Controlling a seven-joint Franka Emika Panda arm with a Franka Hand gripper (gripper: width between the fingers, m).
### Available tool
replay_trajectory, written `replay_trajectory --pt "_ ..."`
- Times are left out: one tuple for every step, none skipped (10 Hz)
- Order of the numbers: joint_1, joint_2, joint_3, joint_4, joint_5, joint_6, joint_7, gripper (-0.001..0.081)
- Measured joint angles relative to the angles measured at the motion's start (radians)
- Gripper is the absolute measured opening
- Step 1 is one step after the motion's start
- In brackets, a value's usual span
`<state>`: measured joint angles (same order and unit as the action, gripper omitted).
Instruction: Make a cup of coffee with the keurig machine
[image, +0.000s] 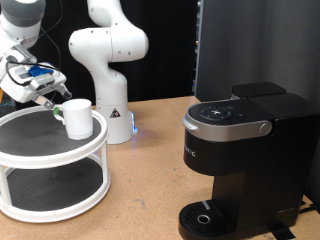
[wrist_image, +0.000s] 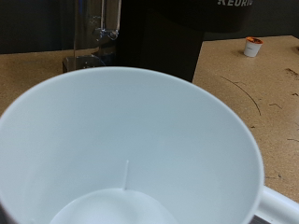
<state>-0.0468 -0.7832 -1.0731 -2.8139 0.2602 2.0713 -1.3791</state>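
In the exterior view the hand (image: 53, 108) sits at the upper left of the frame, right at the rim of the cup (image: 78, 116); whether its fingers are spread or pinching the rim cannot be told from here. The one cup stands upright on the top tier of a white two-tier round shelf (image: 40, 160), which fills the lower left. One keurig (image: 240, 160), lid down, stands at the right on the brown counter (image: 150, 170), well apart from the shelf. A second white robot arm (image: 108, 60) stands behind, at upper centre, its base on the counter. Black curtains close off the back of the room.

In the wrist view the cup (wrist_image: 131, 149) fills most of the frame, its mouth open and inside bare white, handle at lower right. The keurig (wrist_image: 177, 37) rises at top centre. One small pod (wrist_image: 251, 46) lies on the counter (wrist_image: 252, 103) at upper right. The fingers do not show.
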Motion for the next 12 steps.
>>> replay_trajectory --pt "0.003 0.003 -0.004 -0.001 -0.002 0.0 -0.008 0.0798" --pt "0.004 0.006 -0.01 -0.003 -0.005 0.0 -0.017 0.0798" --pt "0.004 0.013 -0.019 -0.005 -0.008 0.001 -0.031 0.0798" --pt "0.004 0.021 -0.027 -0.008 -0.009 0.007 -0.047 0.0798" --pt "0.004 0.03 -0.033 -0.012 -0.01 0.018 -0.059 0.0798" --pt "0.005 0.038 -0.04 -0.015 -0.01 0.026 -0.07 0.0798" --pt "0.009 0.046 -0.047 -0.015 -0.01 0.029 -0.076 0.0798" --pt "0.014 0.05 -0.052 -0.015 -0.01 0.031 -0.076 0.0798" --pt "0.021 0.052 -0.058 -0.015 -0.01 0.031 -0.076 0.0798" --pt "0.027 0.052 -0.066 -0.015 -0.008 0.031 -0.077 0.0798" --pt "0.034 0.052 -0.075 -0.015 -0.008 0.031 -0.079 0.0798" --pt "0.036 0.052 -0.079 -0.015 -0.008 0.031 -0.079 0.0798"
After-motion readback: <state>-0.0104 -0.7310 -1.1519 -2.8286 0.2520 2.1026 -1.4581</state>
